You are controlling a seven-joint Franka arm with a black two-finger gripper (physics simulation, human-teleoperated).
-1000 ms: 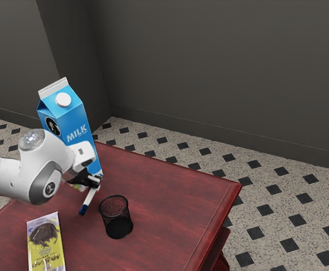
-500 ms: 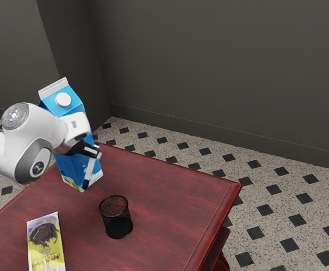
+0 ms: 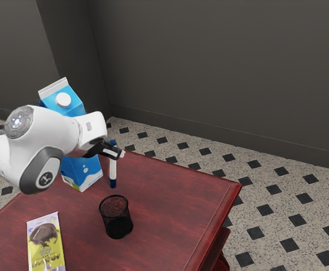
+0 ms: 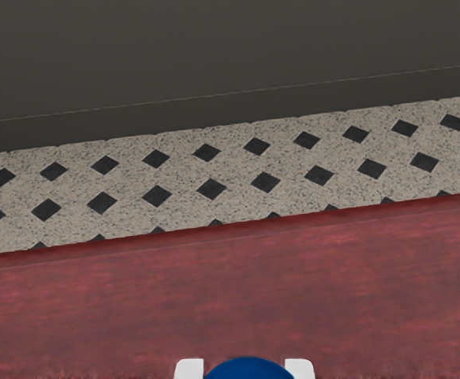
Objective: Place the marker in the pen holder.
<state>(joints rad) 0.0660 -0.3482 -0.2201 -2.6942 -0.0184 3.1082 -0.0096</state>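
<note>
Red table (image 3: 170,197) bears upright mesh pen holder (image 3: 117,217), milk carton (image 3: 84,171); claw (image 3: 117,152) grasping marker (image 3: 113,172) outside both.

Could read no word or number for certain. Saw a line of dark lettering (image 3: 45,262), too small to make out, across the yellow lower part of the flat wrapper (image 3: 44,248) on the tabletop (image 3: 158,209). Also noticed a pale emblem on a dark round badge (image 3: 45,179), set into the arm (image 3: 57,132), but could name no brand from it.
</note>
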